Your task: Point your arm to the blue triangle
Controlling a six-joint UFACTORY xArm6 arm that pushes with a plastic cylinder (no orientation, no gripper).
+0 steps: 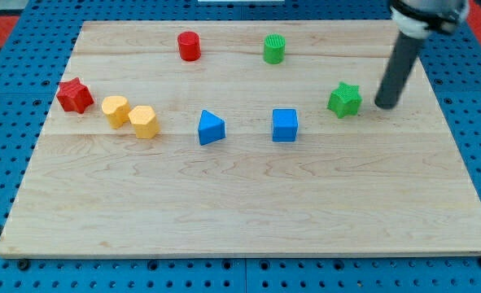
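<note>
The blue triangle (211, 128) lies on the wooden board (248, 203), a little left of the middle. My tip (386, 105) is far to the view's right of it, near the board's right side, just right of the green star (344, 99). The blue cube (285, 124) and the green star lie between my tip and the blue triangle.
A red cylinder (190, 45) and a green cylinder (274, 49) stand near the view's top. A red star (75, 95) is at the left, with a yellow heart-shaped block and a yellow hexagonal block (143, 121) beside it.
</note>
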